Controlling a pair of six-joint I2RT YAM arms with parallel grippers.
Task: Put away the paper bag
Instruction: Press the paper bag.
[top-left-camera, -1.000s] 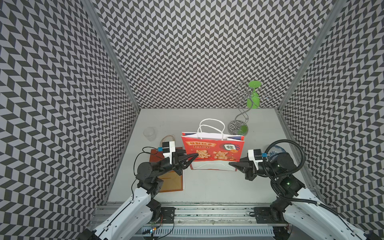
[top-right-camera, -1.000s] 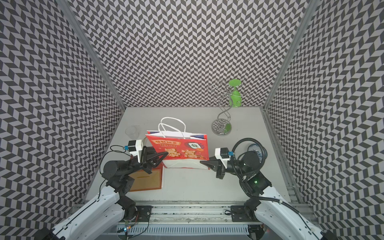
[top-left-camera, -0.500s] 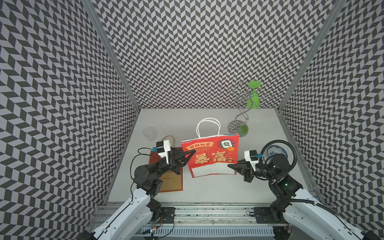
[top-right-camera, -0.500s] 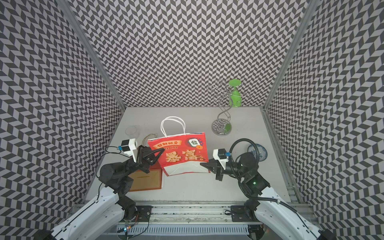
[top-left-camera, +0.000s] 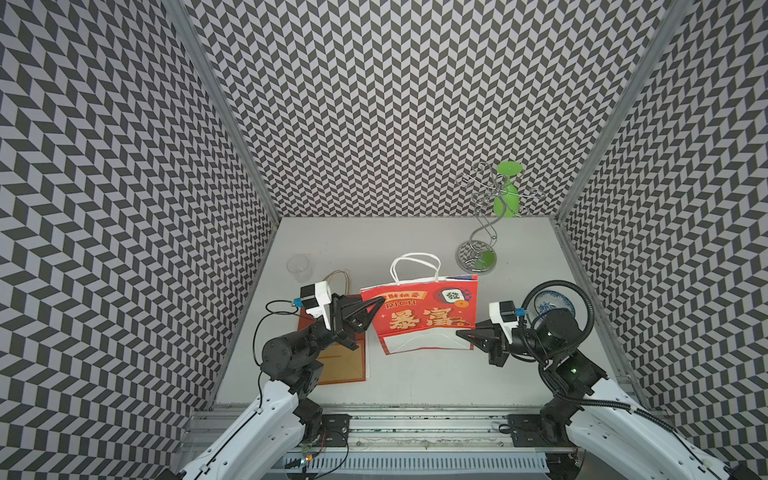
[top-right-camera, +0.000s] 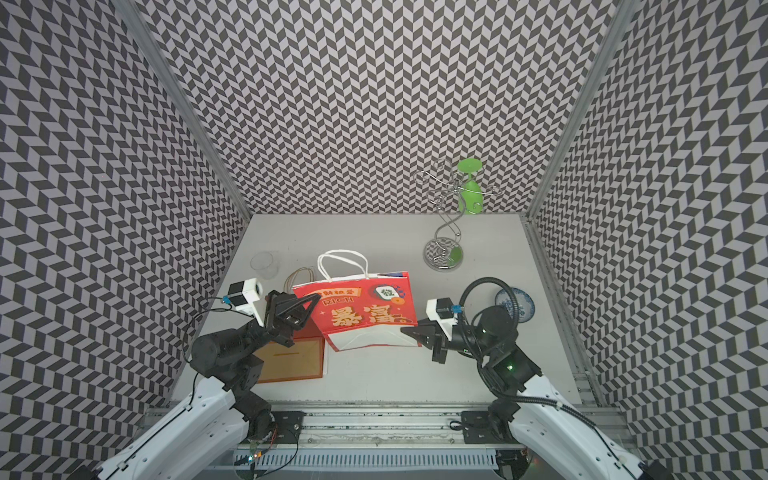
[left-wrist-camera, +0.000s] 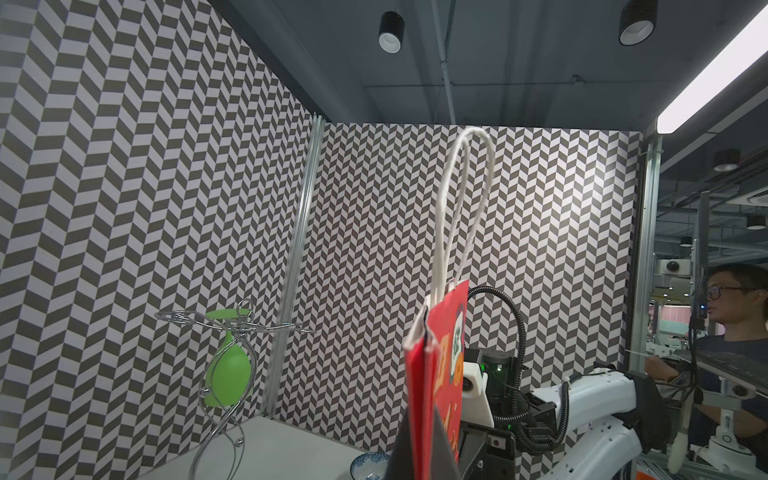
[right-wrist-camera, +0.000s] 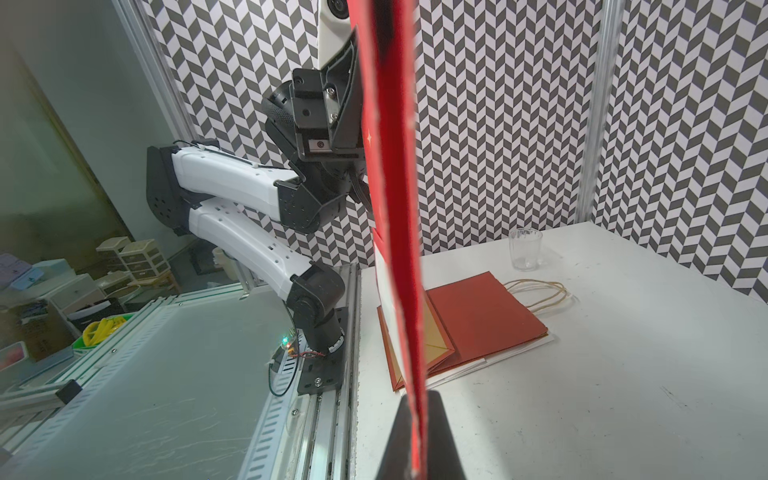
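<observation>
The paper bag (top-left-camera: 419, 316) (top-right-camera: 357, 311) is red with gold characters and white rope handles (top-left-camera: 415, 266). It is folded flat, hangs above the table and is tilted, so its printed face and white bottom fold show from above. My left gripper (top-left-camera: 380, 300) (top-right-camera: 318, 296) is shut on the bag's upper left corner. My right gripper (top-left-camera: 459, 332) (top-right-camera: 403, 330) is shut on its lower right corner. The left wrist view shows the bag (left-wrist-camera: 436, 374) edge-on in the left gripper (left-wrist-camera: 424, 419). The right wrist view shows the bag (right-wrist-camera: 390, 166) edge-on in the right gripper (right-wrist-camera: 417, 399).
A stack of flat brown paper bags (top-left-camera: 340, 365) (right-wrist-camera: 478, 324) lies on the table under my left arm. A clear cup (top-left-camera: 298, 268) stands behind it. At the back right stands a wire rack (top-left-camera: 482, 232) with a green glass (top-left-camera: 507, 195). A blue-and-white bowl (top-left-camera: 548, 301) lies by my right arm.
The bag has tipped only a little further face up, its bottom edge swinging toward the front. Both grippers kept their hold and drew back slightly.
</observation>
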